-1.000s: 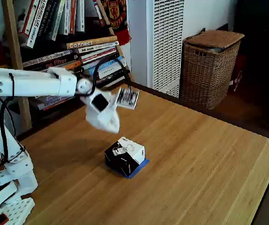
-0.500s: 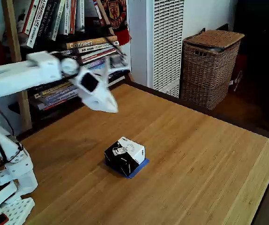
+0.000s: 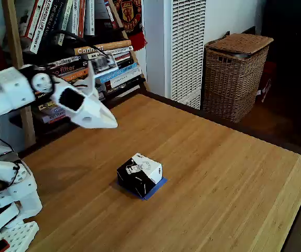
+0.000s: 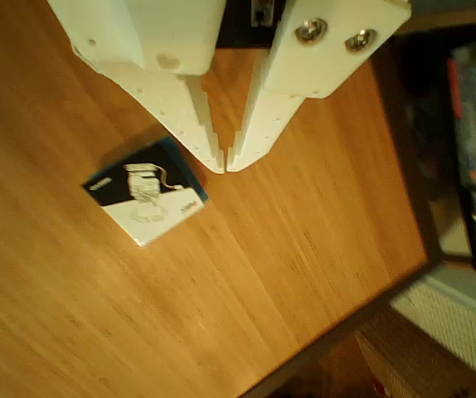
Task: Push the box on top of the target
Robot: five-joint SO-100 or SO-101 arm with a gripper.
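Box (image 3: 139, 174) covering most of target (image 3: 159, 185) (one blue corner showing); claw (image 4: 225, 167) aloft, tips together

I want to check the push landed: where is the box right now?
In the fixed view the box sits mid-table on the target, blue tape peeking out at its right; the tool is raised up and to its left.

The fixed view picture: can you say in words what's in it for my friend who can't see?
A small black-and-white box sits on a wooden table, covering most of a blue tape target whose edge peeks out beside it. A white robot arm's gripper hangs in the air up and left of the box, not touching it. Behind are a bookshelf and a wicker basket.
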